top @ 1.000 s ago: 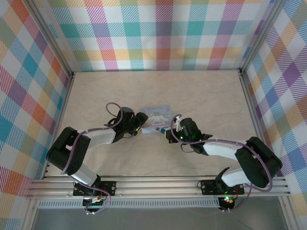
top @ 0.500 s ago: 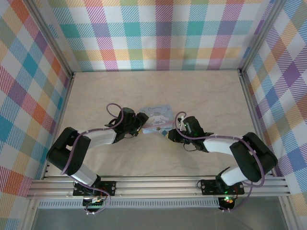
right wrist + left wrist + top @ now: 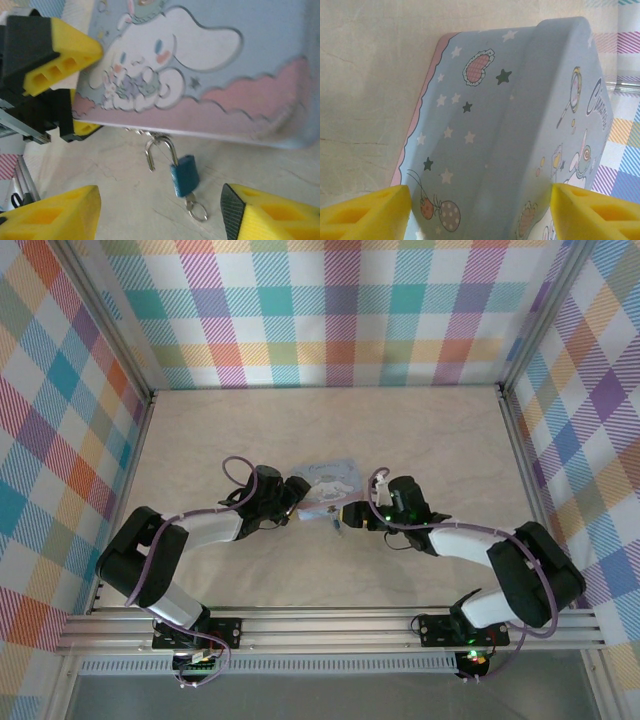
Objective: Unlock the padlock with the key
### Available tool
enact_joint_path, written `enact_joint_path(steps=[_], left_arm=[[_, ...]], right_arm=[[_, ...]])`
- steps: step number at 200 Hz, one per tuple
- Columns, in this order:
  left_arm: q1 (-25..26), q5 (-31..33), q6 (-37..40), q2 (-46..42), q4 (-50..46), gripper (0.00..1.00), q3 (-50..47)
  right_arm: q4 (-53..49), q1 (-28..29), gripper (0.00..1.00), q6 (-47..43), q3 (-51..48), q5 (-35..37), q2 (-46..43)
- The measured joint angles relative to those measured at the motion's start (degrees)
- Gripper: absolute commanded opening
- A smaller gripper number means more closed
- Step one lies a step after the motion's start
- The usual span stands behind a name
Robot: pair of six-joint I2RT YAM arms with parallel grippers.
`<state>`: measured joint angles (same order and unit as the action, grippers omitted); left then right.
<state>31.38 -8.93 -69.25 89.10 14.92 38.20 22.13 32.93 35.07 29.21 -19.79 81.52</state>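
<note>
Reading "Cinnamo…" in script, the tin box (image 3: 485, 125) sits clamped in the left gripper (image 3: 480, 200). The padlock (image 3: 184, 175) hangs at the box's near edge, with the key (image 3: 192, 203) seemingly in its underside. The right gripper (image 3: 161, 196), fingers spread, is still close to the padlock.

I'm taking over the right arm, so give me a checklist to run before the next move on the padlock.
1. Left gripper bracing the tin box: ok, fingers on both sides.
2. Right gripper open and empty: ok.
3. Padlock hanging in front of it, unobstructed: ok.
4. Key seated in the underside: ok, apparently.
5. Shackle released: one leg looks free; cannot tell for sure.
</note>
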Motion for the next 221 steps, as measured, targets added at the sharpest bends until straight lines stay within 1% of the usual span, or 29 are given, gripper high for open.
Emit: enact_joint_path(steps=[31,74,125,164,188,200,221], left_arm=[[0.74,0.04,-0.11,-0.66,-0.20,0.71,-0.57],[1.46,0.09,-0.61,-2.27,-1.01,0.72,-1.88],[2.36,0.22,-1.49,-3.89,-1.33,0.72,-3.23],[3.08,0.52,-1.73,-4.39,-1.92,0.72,-3.37],[3.26,0.68,-1.73,-5.16,-2.95,0.72,-3.56],[3.37,0.74,-1.73,-5.35,-3.39,0.72,-3.56],[3.39,0.92,-1.68,-5.57,-3.85,0.72,-3.56]], right_arm=[[1.40,-0.98,0.69,-0.52,3.28,-2.03,4.26],[1.16,-2.91,0.69,-4.11,8.04,-3.89,9.44],[2.27,-4.55,0.70,-7.69,11.39,-6.29,13.51],[3.96,-5.57,0.72,-8.79,11.32,-8.13,13.88],[6.34,-6.27,0.72,-9.09,9.29,-9.09,12.94],[7.17,-6.43,0.71,-9.46,7.78,-9.84,11.74],[8.39,-6.62,0.66,-10.01,5.55,-11.23,10.36]])
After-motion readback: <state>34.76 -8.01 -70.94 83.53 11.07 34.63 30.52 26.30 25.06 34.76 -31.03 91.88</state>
